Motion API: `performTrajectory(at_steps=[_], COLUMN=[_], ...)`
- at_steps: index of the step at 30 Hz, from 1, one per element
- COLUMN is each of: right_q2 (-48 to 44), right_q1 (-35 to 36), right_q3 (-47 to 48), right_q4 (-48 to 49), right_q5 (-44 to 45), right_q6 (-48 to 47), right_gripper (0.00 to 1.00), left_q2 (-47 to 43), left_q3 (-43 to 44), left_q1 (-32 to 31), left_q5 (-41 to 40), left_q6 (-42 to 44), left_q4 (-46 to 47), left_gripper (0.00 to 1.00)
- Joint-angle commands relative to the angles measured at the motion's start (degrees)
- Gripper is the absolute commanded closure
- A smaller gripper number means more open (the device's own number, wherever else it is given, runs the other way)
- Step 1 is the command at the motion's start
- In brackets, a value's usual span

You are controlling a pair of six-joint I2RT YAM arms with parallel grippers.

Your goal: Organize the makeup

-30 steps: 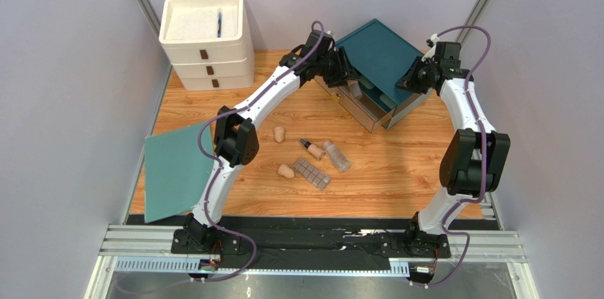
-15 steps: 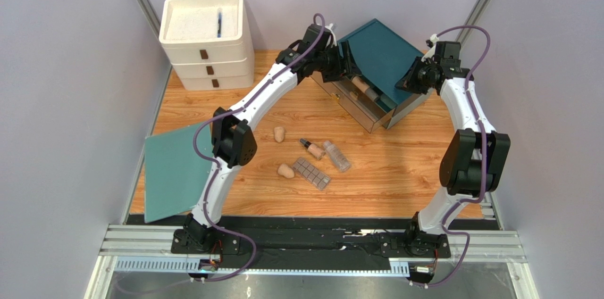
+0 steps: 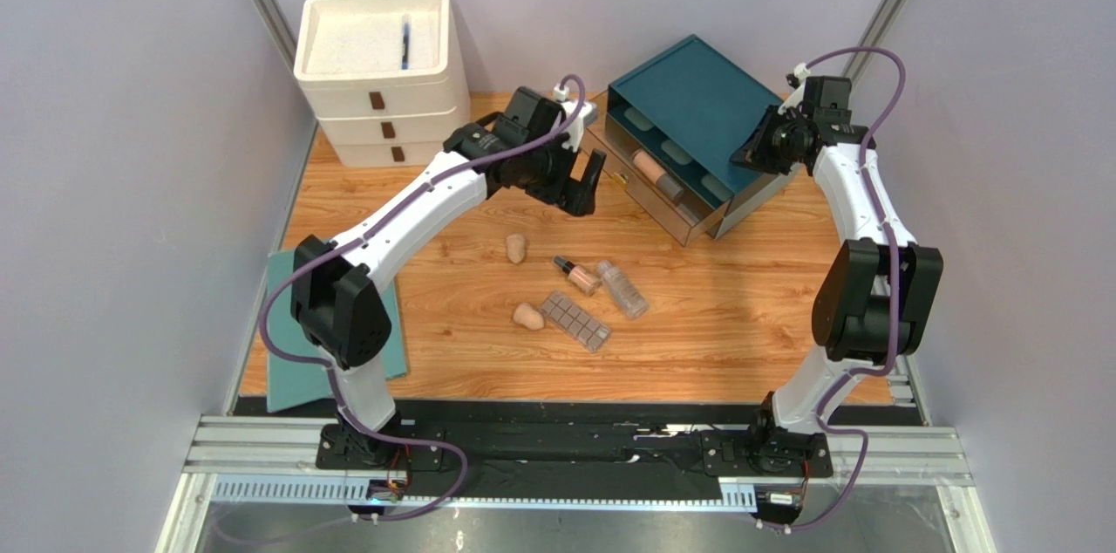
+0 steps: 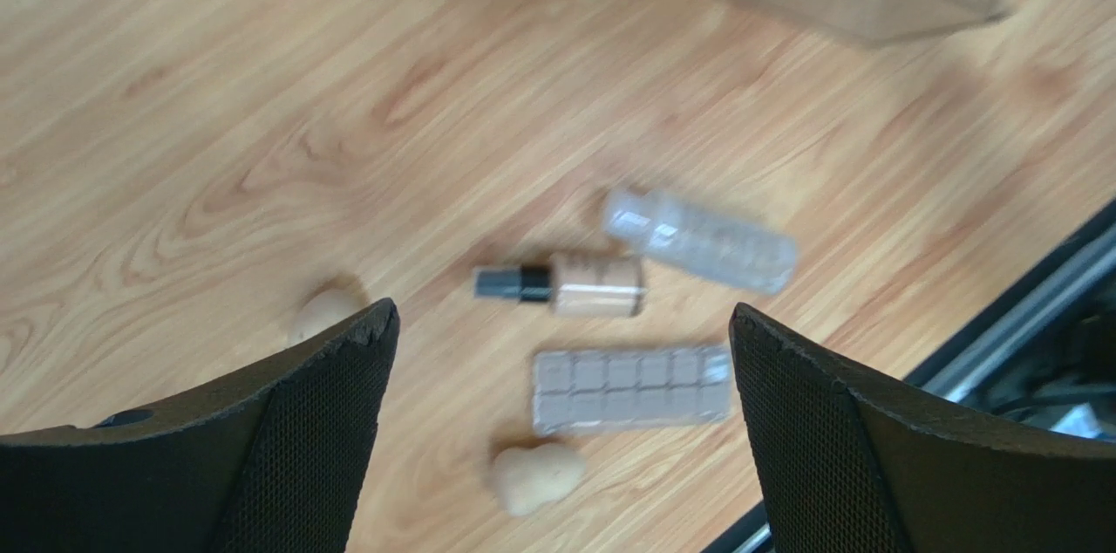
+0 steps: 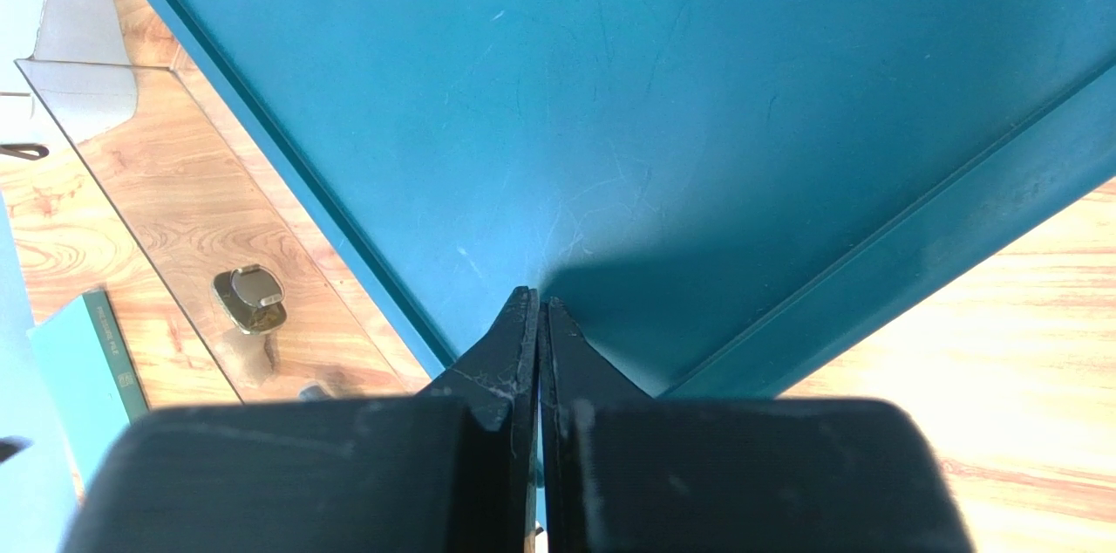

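The makeup lies mid-table: two beige sponges (image 3: 516, 247) (image 3: 528, 315), a black-capped dropper bottle (image 3: 571, 273), a clear bottle (image 3: 622, 289) and a gridded palette (image 3: 575, 320). The beige tube (image 3: 651, 171) lies in the open clear drawer of the teal organizer box (image 3: 701, 95). My left gripper (image 3: 578, 183) is open and empty, hovering between the drawer and the loose items. Its wrist view shows the dropper bottle (image 4: 563, 286), clear bottle (image 4: 701, 240), palette (image 4: 632, 388) and sponges (image 4: 537, 477) (image 4: 325, 312) below the gripper (image 4: 561, 320). My right gripper (image 3: 764, 150) (image 5: 539, 301) is shut, its tip against the teal box top (image 5: 629, 82).
A white stacked drawer unit (image 3: 380, 69) stands at the back left. A flat teal sheet (image 3: 304, 344) lies at the left edge, partly under the left arm. The clear drawer front with a brass knob (image 5: 249, 298) sticks out from the teal box.
My left gripper has drawn back from the organizer's drawer toward the left and near side. The beige tube stays in the drawer. The right arm has not moved.
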Motion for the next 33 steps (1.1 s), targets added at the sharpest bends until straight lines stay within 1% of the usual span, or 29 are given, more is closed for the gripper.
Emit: performTrajectory(at_steps=[1, 3, 4, 5, 8, 10, 14, 20, 29, 33], right_q2=[2.1, 2.2, 2.1, 2.2, 2.0, 2.0, 1.9, 1.9, 1.7, 1.7], right_q1=[0.2, 0.2, 0.2, 0.2, 0.2, 0.2, 0.2, 0.2, 0.2, 0.2], right_q3=[-1.0, -1.2, -1.2, -1.4, -1.7, -1.9, -2.2, -2.5, -3.0, -3.0], right_q4=[-7.0, -7.0, -7.0, -7.0, -6.9, -7.1, -7.3, -7.4, -7.4, -7.5], right_q5=[2.7, 2.8, 2.7, 2.9, 3.1, 3.1, 3.5, 3.5, 3.3, 3.3], right_q6=[-1.9, -2.0, -2.0, -2.2, -2.3, -2.3, -2.5, -2.6, -2.6, -2.6], right_gripper=[1.00, 1.00, 1.00, 1.00, 1.00, 1.00, 1.00, 1.00, 1.00, 1.00], left_q2=[3.5, 5.8, 6.5, 8.2, 11.6, 13.0, 15.3, 16.0, 19.0, 19.3], left_q3=[-2.9, -2.9, -2.5, -2.3, -0.4, 0.5, 0.9, -1.8, -3.1, -4.2], left_q1=[-1.0, -2.0, -2.5, -3.1, -5.7, -6.9, -8.8, -10.4, -10.8, -10.9], left_q5=[-3.1, -2.6, -2.7, -3.2, -4.1, -3.6, -2.4, -2.7, -5.0, -5.4], left_q6=[10.4, 12.1, 12.3, 14.6, 18.0, 18.9, 19.7, 19.6, 21.0, 20.3], left_q4=[-5.3, -5.5, -5.5, -5.4, -6.1, -6.6, -7.4, -7.1, -6.4, -5.5], left_gripper=[0.01, 0.04, 0.04, 0.05, 0.05, 0.06, 0.07, 0.07, 0.08, 0.08])
